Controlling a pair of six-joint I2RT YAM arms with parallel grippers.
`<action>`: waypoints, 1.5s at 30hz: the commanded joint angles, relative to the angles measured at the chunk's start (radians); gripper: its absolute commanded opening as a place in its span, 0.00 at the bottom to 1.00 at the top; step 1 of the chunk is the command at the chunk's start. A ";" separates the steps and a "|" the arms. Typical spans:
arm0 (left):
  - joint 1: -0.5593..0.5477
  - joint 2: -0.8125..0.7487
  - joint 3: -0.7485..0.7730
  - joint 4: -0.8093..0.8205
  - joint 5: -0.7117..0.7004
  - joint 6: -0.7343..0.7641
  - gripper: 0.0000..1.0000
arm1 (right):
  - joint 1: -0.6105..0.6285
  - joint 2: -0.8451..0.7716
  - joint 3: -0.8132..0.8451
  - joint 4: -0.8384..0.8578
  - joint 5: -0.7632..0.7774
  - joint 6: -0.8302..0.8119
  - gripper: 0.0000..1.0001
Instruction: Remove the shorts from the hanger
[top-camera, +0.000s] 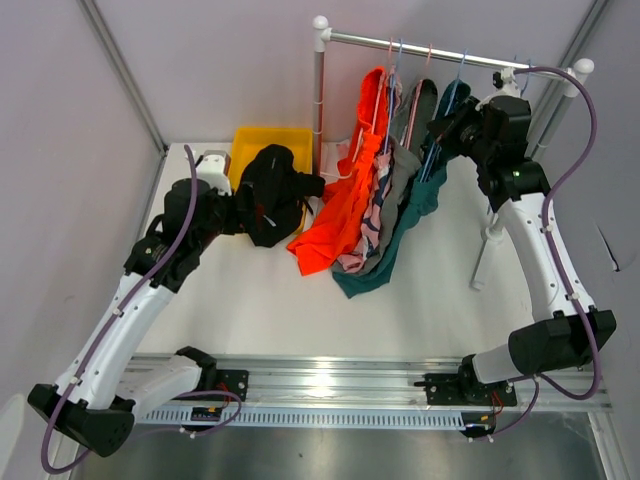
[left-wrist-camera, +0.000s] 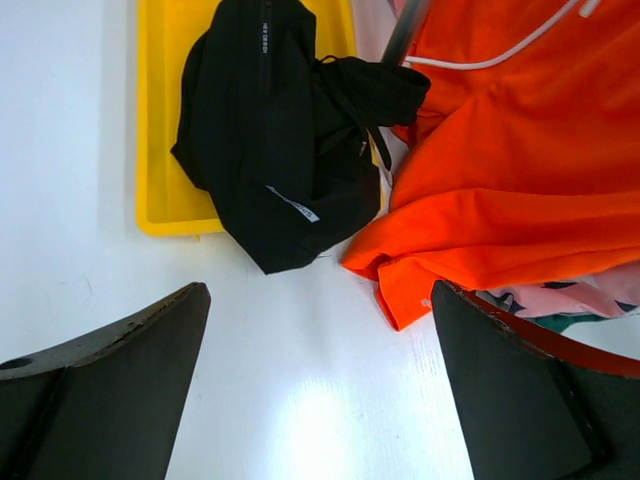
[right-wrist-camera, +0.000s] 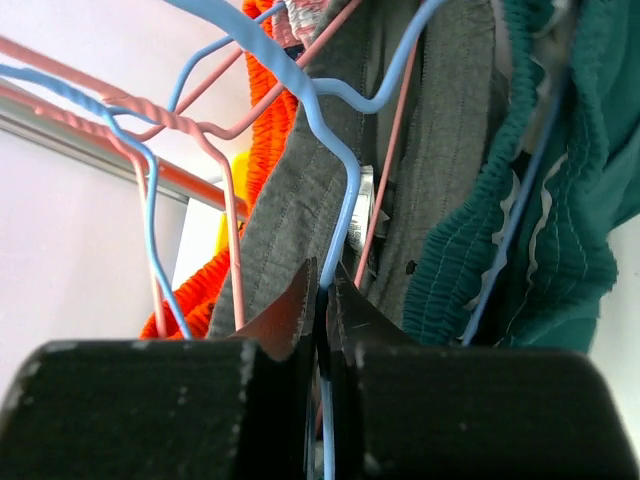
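Hanging from the rail (top-camera: 420, 47) at upper centre of the top view, 4 side by side: orange shorts (top-camera: 340, 215), pink patterned shorts (top-camera: 368, 225), grey shorts (top-camera: 395, 190), dark teal shorts (top-camera: 400, 250), with the orange hem resting on the counter (top-camera: 430, 310). Lying apart at upper left, draped over the yellow bin (top-camera: 255, 140): black shorts (top-camera: 270, 195). Right pincer (right-wrist-camera: 322, 290) clenched on the blue hanger (right-wrist-camera: 330, 140) wire beside the grey shorts. Left pincer (left-wrist-camera: 318, 300) released, spread wide over the counter just below the black shorts in its own view.

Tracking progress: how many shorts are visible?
5: black fabric shorts over the yellow plastic bin; bright orange, pink patterned, grey, dark teal ones hanging on the metal rail. Others may be hidden.
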 joint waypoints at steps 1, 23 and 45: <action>-0.005 -0.018 0.012 0.044 0.080 0.021 0.99 | 0.003 -0.019 0.045 0.003 0.035 -0.014 0.00; -0.648 0.362 0.204 0.571 0.431 0.071 0.99 | 0.005 -0.211 0.241 -0.207 0.070 -0.011 0.00; -0.752 0.597 0.313 0.661 0.301 0.099 0.96 | 0.006 -0.237 0.327 -0.275 0.046 -0.005 0.00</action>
